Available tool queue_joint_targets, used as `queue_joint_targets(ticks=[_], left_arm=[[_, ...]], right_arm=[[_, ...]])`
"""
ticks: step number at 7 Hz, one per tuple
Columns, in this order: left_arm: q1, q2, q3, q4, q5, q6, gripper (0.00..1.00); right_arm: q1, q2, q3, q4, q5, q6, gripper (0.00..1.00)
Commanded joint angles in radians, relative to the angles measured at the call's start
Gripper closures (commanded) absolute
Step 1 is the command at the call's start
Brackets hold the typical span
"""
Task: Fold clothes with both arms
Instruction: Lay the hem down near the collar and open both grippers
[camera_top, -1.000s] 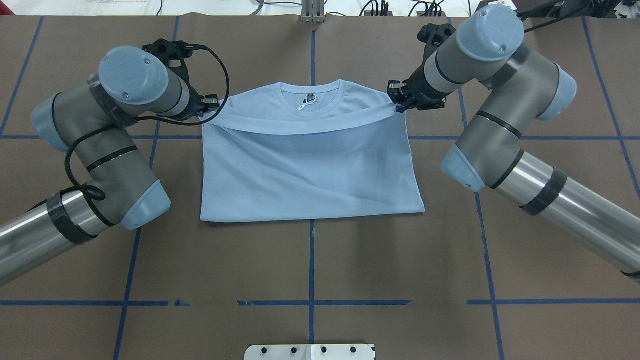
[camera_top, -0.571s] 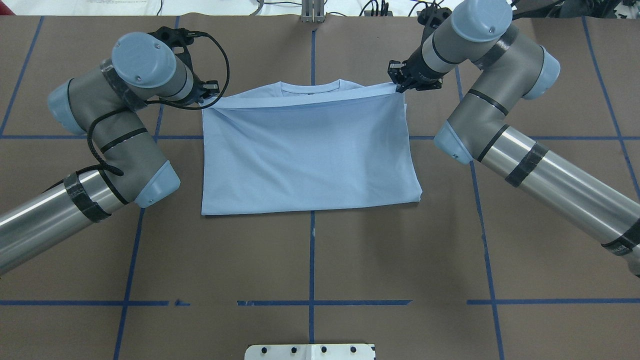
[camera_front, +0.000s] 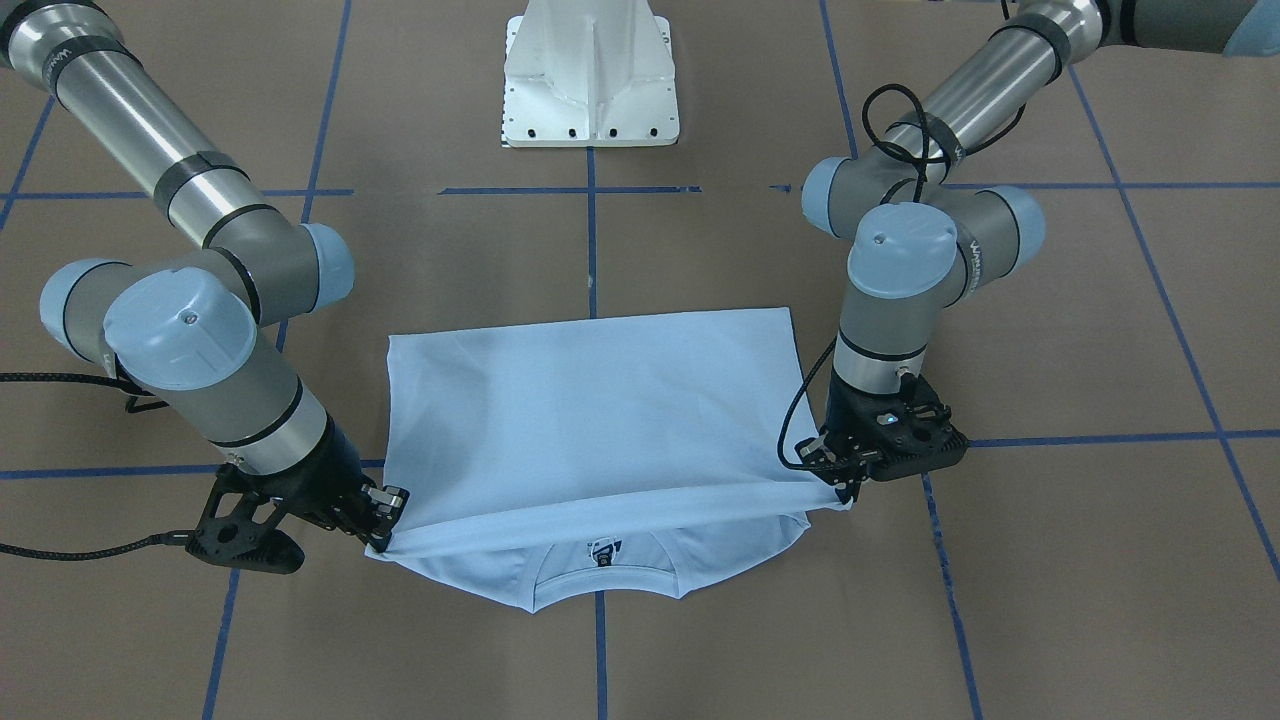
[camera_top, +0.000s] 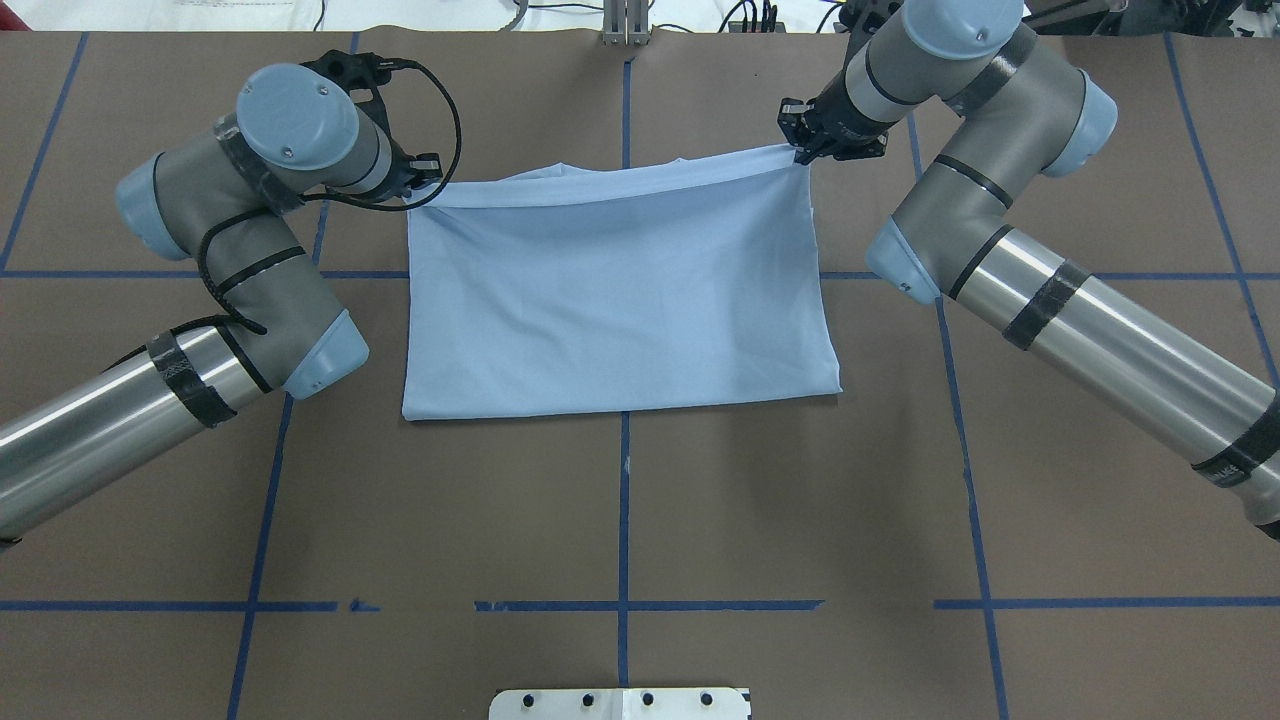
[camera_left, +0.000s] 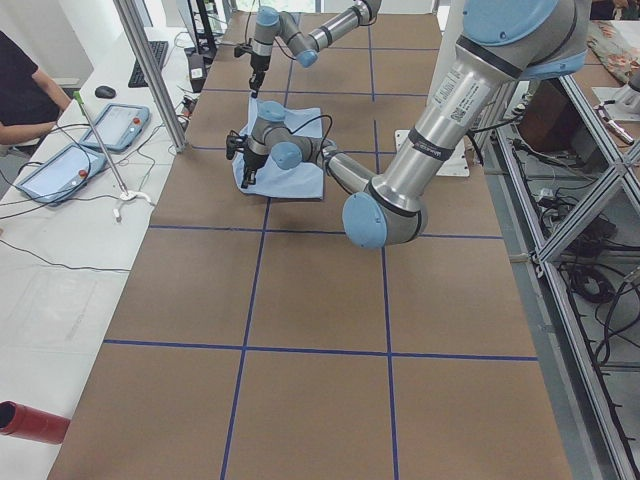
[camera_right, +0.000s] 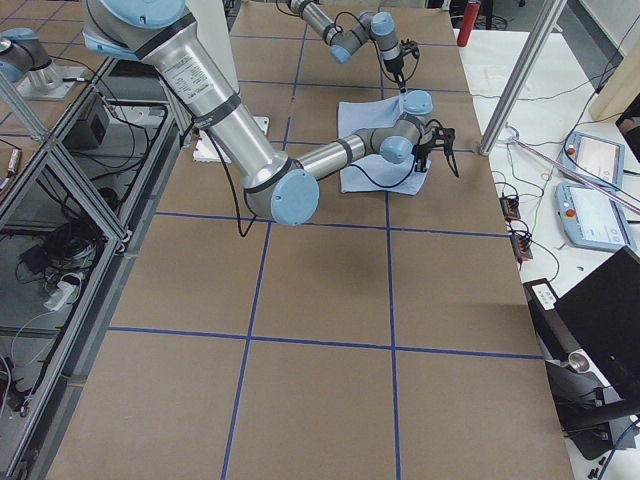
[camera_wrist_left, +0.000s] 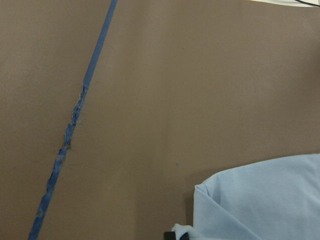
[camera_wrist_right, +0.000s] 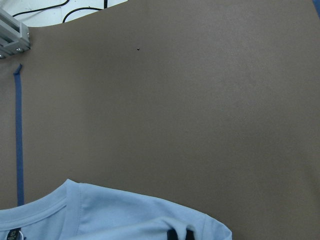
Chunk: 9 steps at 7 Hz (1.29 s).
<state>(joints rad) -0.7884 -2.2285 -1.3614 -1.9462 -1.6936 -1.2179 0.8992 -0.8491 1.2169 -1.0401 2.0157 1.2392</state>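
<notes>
The light blue T-shirt (camera_top: 620, 290) lies folded on the brown table, its lower half doubled over toward the collar. In the front-facing view the ribbed collar (camera_front: 603, 585) and tag still show beyond the raised hem edge; the chest print is hidden. My left gripper (camera_top: 425, 187) is shut on the hem's left corner and shows in the front-facing view (camera_front: 838, 490). My right gripper (camera_top: 800, 152) is shut on the right corner and shows there too (camera_front: 385, 530). Both hold the edge taut, just above the table. The wrist views show shirt cloth (camera_wrist_left: 265, 200) (camera_wrist_right: 125, 215).
The white pedestal (camera_front: 590, 75) stands at the table's near edge. Blue tape lines (camera_top: 625, 605) grid the brown surface. An aluminium post (camera_top: 625, 25) stands at the far edge. Tablets (camera_left: 60, 160) lie on the operators' side bench.
Both grippers have carried the hem edge farther from the robot, over the collar. In the overhead view the collar and tag are now covered by the folded layer.
</notes>
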Motion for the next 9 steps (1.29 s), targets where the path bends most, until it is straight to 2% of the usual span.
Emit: queue_joint_targets(ticks=[1, 3, 4, 5, 6, 8, 9], left_arm=[[0.003, -0.048, 0.066, -0.004, 0.000, -0.003, 1.00], [0.001, -0.049, 0.067, -0.005, -0.001, -0.003, 1.00], [0.003, -0.049, 0.067, -0.005, -0.001, -0.003, 1.00], [0.001, -0.051, 0.067, -0.010, 0.000, -0.008, 0.66], [0.001, -0.051, 0.067, -0.017, 0.000, -0.006, 0.01], [0.001, -0.049, 0.061, -0.014, 0.000, -0.006, 0.00], [0.001, -0.051, 0.058, -0.013, 0.000, -0.012, 0.00]], right_arm=[[-0.003, 0.002, -0.007, 0.002, 0.000, -0.003, 1.00], [-0.008, 0.004, -0.007, 0.003, 0.000, -0.001, 1.00], [-0.008, 0.002, -0.011, 0.003, -0.002, -0.003, 0.55], [-0.008, 0.002, -0.022, 0.003, -0.009, 0.000, 0.01], [-0.009, 0.002, -0.026, 0.002, -0.006, 0.000, 0.00], [-0.025, -0.020, 0.001, 0.040, 0.008, 0.009, 0.00], [-0.093, -0.113, 0.145, 0.055, 0.008, 0.040, 0.00]])
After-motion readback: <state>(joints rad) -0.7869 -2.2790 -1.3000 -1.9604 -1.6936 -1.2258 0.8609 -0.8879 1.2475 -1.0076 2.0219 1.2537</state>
